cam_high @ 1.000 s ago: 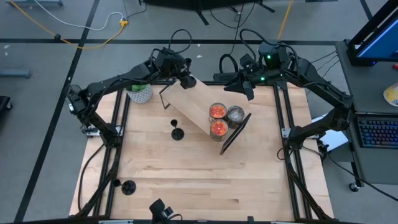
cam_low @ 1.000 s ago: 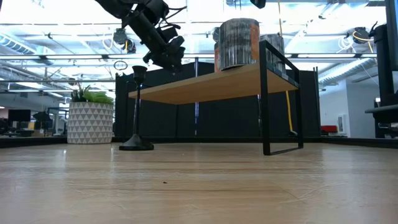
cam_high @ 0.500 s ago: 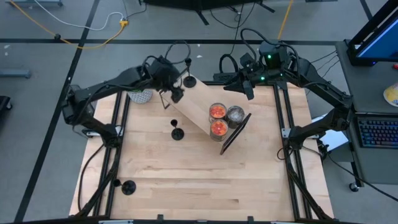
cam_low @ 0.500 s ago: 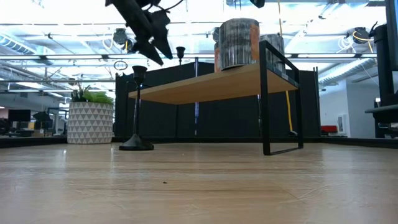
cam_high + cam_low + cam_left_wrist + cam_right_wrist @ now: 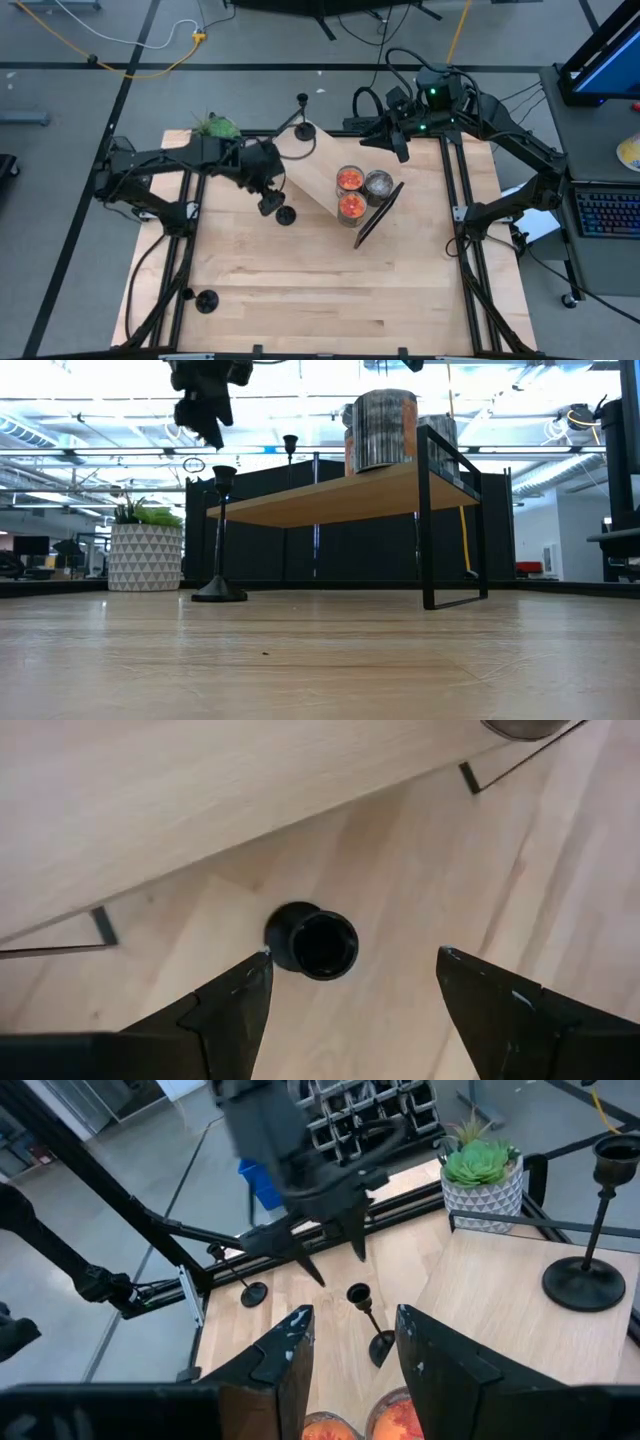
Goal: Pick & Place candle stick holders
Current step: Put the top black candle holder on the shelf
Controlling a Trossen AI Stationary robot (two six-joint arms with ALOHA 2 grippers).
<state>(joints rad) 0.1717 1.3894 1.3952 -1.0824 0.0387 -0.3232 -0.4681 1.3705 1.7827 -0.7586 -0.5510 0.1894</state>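
One black candle stick holder (image 5: 285,213) stands on its round base on the table beside the tilted wooden shelf (image 5: 318,165); it also shows in the low view (image 5: 222,540) and from above in the left wrist view (image 5: 318,942). My left gripper (image 5: 265,185) hangs open above it, pointing down, its fingers (image 5: 235,1010) apart on either side and touching nothing. A second holder (image 5: 303,125) stands on the shelf's far-left end (image 5: 290,448). A third holder (image 5: 206,300) stands near the table's near-left corner. My right gripper (image 5: 395,140) waits open over the far edge.
Three candle jars (image 5: 350,190) stand on the shelf's right end (image 5: 385,425). A potted plant (image 5: 213,127) in a white patterned pot (image 5: 145,555) stands at the far-left corner. The shelf's black frame leg (image 5: 380,215) reaches toward the table's middle. Bare wood lies toward the near edge.
My left gripper has drawn back from the shelf's far-left end toward the table's near-left and now points down over the holder on the table. The holder on the shelf, hidden behind the gripper before, stands in plain view.
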